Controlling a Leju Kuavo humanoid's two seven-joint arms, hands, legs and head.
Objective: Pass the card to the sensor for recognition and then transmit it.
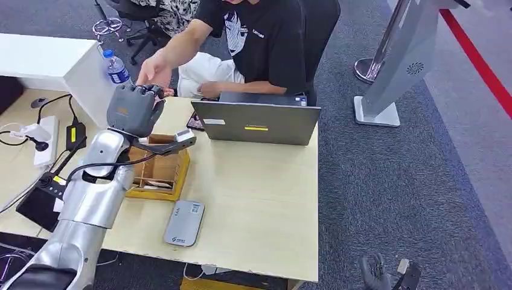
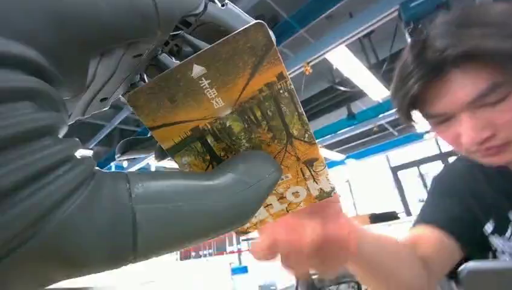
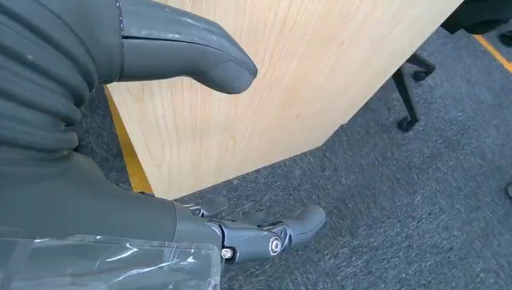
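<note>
My left hand (image 1: 134, 109) is raised at about ten o'clock on the table (image 1: 259, 181), above the wooden box (image 1: 158, 169), pinching the card (image 2: 232, 118) between thumb (image 2: 199, 196) and fingers. The card looks thin, stiff, light and slick, so I judge the flat faces near one end the safest hold, leaving the far end free for the person's hand (image 2: 305, 238) reaching just under it. Down at about five o'clock, off the table's edge, my right hand (image 3: 181, 60) hangs empty with fingers apart.
</note>
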